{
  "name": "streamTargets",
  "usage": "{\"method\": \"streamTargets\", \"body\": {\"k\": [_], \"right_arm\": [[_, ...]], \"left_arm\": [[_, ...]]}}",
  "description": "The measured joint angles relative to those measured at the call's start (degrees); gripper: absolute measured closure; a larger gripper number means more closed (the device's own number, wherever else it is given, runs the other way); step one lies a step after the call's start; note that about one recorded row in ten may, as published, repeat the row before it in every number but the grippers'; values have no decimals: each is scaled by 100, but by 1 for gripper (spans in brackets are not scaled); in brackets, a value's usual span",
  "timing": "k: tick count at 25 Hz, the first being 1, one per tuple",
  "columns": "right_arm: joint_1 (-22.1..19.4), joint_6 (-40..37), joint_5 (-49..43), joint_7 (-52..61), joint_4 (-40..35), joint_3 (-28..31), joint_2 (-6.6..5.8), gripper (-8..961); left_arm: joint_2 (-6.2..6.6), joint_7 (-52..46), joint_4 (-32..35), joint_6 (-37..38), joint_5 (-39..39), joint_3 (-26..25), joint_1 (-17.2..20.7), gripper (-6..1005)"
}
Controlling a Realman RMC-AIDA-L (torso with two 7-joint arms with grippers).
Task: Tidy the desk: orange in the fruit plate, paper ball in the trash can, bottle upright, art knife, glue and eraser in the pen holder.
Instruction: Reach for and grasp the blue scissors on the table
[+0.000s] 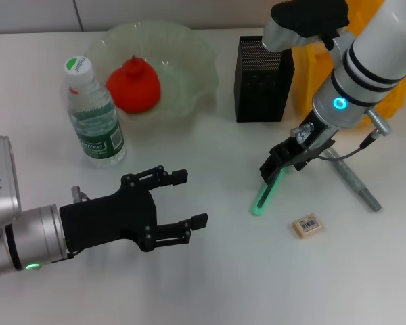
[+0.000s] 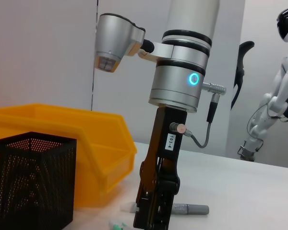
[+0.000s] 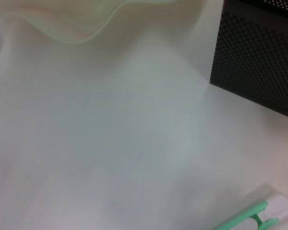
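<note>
- Right gripper [image 1: 279, 169] open around upper end of green art knife [image 1: 262, 197], its lower tip touching desk [image 1: 210, 277].
- Left gripper [image 1: 189, 200] spread wide, holding nothing, near upright bottle [image 1: 93, 115].

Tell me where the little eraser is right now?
In the head view, the small tan eraser with a barcode label lies flat on the white desk on the robot's right side, just beyond the tip of the green art knife and near the grey glue stick.

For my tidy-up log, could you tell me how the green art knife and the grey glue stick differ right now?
The green art knife sits at the right gripper, its upper end between the fingers, while the grey glue stick lies untouched behind that arm. The knife is bright green and flat; the glue stick is dull grey and round. Both are slim and outside the pen holder.
</note>
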Motion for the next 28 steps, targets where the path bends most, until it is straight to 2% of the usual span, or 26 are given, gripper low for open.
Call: {"method": "streamTargets", "body": {"k": [28], "right_arm": [[28, 129, 31, 52, -101, -65, 14, 273]], "left_arm": [[-3, 34, -12, 46, -86, 21, -6, 185]]}}
